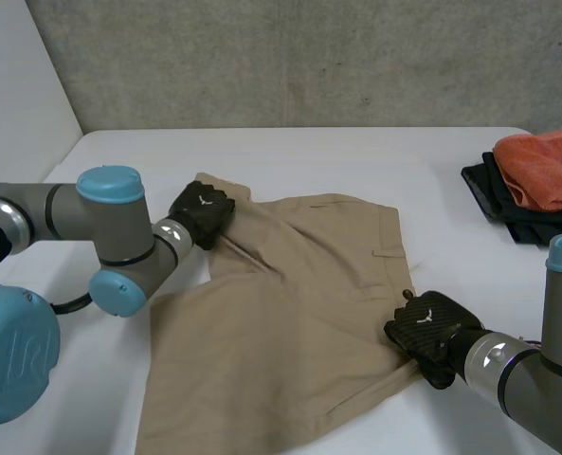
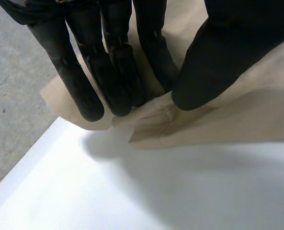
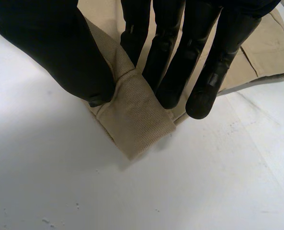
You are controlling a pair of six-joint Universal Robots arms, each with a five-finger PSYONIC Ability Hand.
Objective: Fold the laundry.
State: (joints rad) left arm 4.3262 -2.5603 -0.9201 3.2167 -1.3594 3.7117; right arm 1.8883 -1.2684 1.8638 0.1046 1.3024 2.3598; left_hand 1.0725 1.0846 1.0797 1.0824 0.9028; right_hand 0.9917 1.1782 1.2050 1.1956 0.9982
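At opposite corners of the tan woven-cloth shorts [image 1: 290, 313], left robot hand [image 1: 202, 210] and right robot hand [image 1: 430, 329] each pinch the fabric tight. Likely soft, light, limp: corners hold best.

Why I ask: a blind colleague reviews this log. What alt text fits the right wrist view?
The right hand pinches a folded corner of a tan garment between its thumb and straight fingers, over the white table; more of it lies beyond the fingers.
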